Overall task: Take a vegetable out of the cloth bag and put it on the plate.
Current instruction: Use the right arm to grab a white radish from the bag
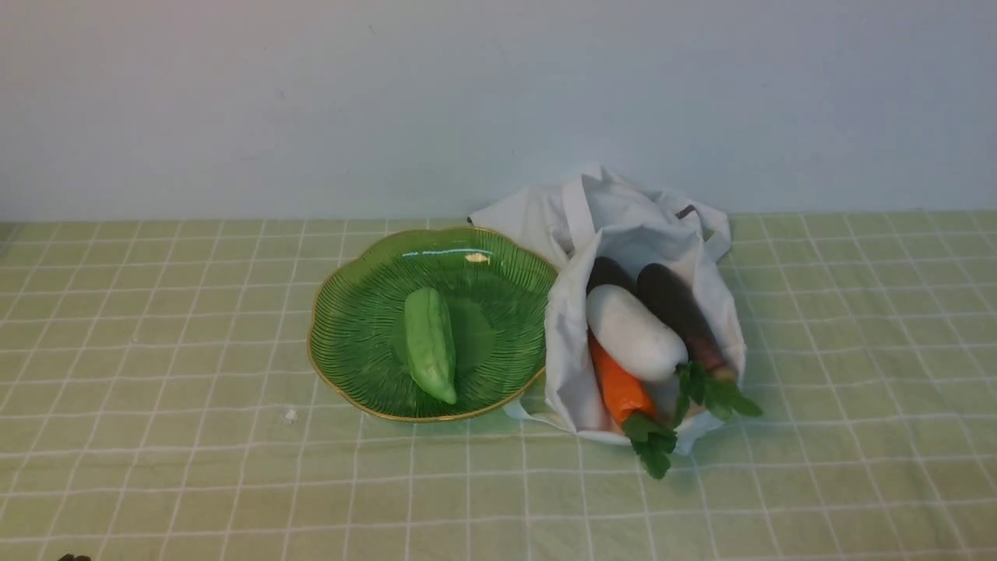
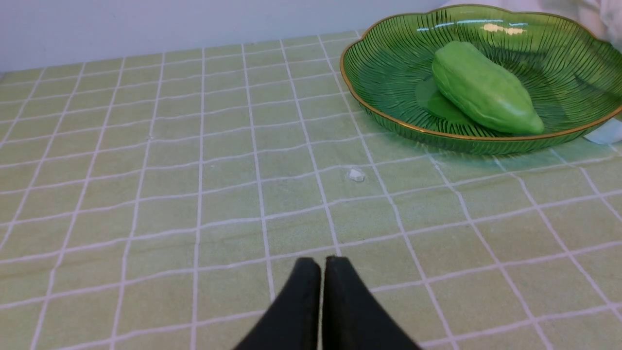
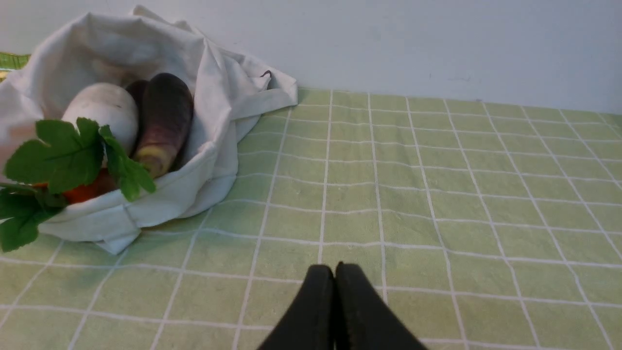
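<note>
Step in hand, by the look: reach into soft white fabric tote bag [image 1: 615, 202] w/ flat strap handles for plump white oblong radish [image 1: 629, 331] w/ green leaves. Lying on top in open bag mouth, leaves toward robot, betw. orange carrot [image 1: 619, 386] on robot's left and long dark purple veg [image 1: 681, 312] on right, touching both. Bag just beside round glossy green ribbed glass plate [image 1: 350, 327] w/ thin gold scalloped rim. Plate already carrying light green ridged gourd [image 1: 430, 343] at centre.

To do well:
- Open jaws wide first, given thick body.
- Come down from above across short axis, mid-body, not at leaves.
- Avoid pinching cloth edge or dragging carrot along.
- Lift clear of bag lip before swinging over.
- Set down on bare ribbed part beside gourd, not on it.

Right gripper [image 3: 334, 270]: clamped tight, nothing betw. fingers, low over green checked tablecloth [image 3: 437, 194], bag ahead and well apart. Left gripper [image 2: 321, 262]: likewise closed on nothing, low over cloth, plate ahead, apart. No arm visible in front view, so prob. both pulled back toward near edge.
</note>
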